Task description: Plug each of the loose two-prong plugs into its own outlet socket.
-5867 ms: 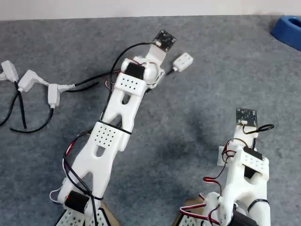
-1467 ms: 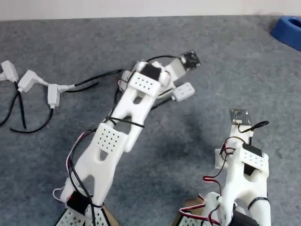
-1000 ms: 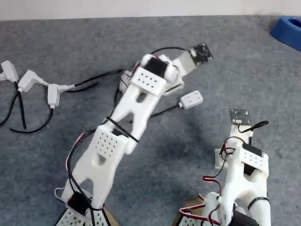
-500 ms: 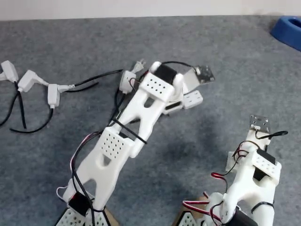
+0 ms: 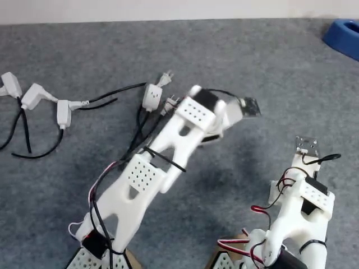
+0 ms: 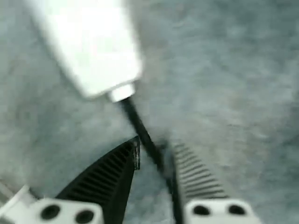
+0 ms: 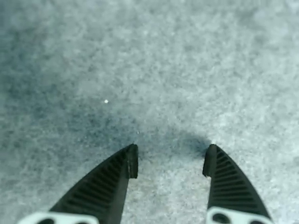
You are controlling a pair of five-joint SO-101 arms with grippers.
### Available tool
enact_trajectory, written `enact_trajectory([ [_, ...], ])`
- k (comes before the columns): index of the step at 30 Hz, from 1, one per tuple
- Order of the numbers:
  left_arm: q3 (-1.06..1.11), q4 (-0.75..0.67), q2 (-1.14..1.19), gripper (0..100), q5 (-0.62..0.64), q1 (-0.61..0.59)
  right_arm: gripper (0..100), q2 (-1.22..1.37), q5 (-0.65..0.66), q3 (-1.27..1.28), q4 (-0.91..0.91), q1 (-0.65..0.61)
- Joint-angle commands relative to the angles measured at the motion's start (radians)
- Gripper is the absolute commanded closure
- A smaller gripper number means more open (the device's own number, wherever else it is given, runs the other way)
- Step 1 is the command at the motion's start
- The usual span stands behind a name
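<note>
Soft light from above lies evenly on the grey surface (image 5: 280, 73); my left arm (image 5: 151, 168) casts a faint shadow. A darker patch pools before my spread right hand (image 7: 171, 161). The outlet block (image 6: 88, 51) glares white above the cord (image 6: 140, 126) that my left hand (image 6: 155, 151) pinches.

No text or label can be read.

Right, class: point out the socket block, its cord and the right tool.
socket block (image 6: 93, 51): left wrist view, body middle.
cord (image 6: 135, 119): left wrist view, near the block.
right tool (image 7: 170, 161): right wrist view, at its fingertips.
</note>
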Motion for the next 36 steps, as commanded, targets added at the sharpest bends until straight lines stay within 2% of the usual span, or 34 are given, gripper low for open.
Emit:
enact_trajectory([
  [1, -0.010, 0.083, -0.007, 99, -0.032, 0.015, 77.0, -0.008, 0.014, -0.041, -0.010, -0.012],
  [6, -0.005, 0.115, -0.012, 99, -0.023, 0.007, 77.0, 0.001, 0.041, -0.047, -0.010, -0.004],
  [10, 0.051, 0.120, -0.047, 99, 0.034, -0.004, 77.0, 0.001, 0.069, -0.053, -0.010, 0.022],
  [17, 0.549, 0.117, -0.389, 99, 0.002, -0.010, 77.0, 0.002, 0.071, -0.159, -0.002, 0.116],
  [26, 1.244, 0.114, -0.943, 99, -0.015, -0.038, 77.0, 0.002, 0.068, -0.193, 0.074, 0.051],
  [31, 1.455, 0.054, -1.063, 99, -0.069, -0.127, 77.0, 0.002, 0.066, -0.189, 0.084, 0.036],
  [36, 1.578, -0.021, -1.023, 99, -0.137, -0.157, 77.0, 0.001, 0.066, -0.182, 0.084, 0.038],
])
